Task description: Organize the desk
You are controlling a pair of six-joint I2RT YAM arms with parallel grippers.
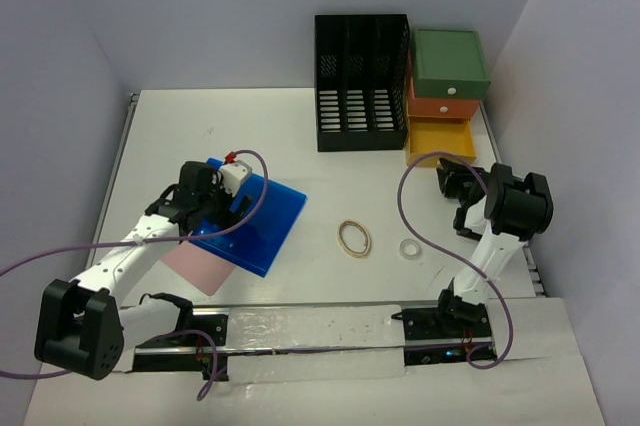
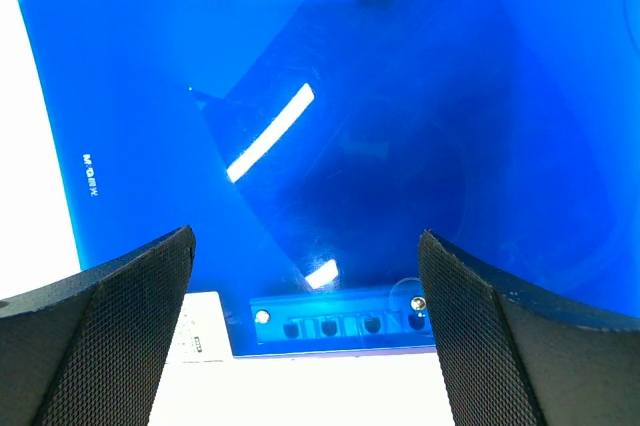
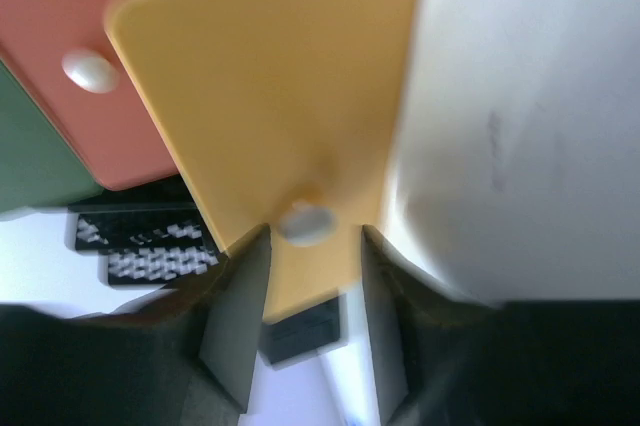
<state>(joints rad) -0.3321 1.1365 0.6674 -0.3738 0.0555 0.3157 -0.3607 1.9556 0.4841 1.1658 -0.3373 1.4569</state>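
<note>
The white desk (image 1: 250, 131) holds a blue plastic folder (image 1: 252, 214) at the left with a pink sheet (image 1: 192, 264) sticking out from under its near edge. My left gripper (image 1: 228, 208) hangs over the folder, open and empty. In the left wrist view the folder (image 2: 400, 116) fills the frame between my spread fingers (image 2: 120, 316). My right gripper (image 1: 452, 178) is open at the front of the pulled-out yellow drawer (image 1: 438, 141). In the blurred right wrist view the drawer's white knob (image 3: 303, 223) lies just beyond my open fingertips (image 3: 245, 296).
A black slotted file rack (image 1: 362, 81) stands at the back. Beside it is a drawer unit with a green drawer (image 1: 450, 64) on top and an orange one (image 1: 445, 104) below. A roll of tan tape and a small white tape ring (image 1: 410, 247) lie mid-desk. A metal rail (image 1: 300, 321) runs along the near edge.
</note>
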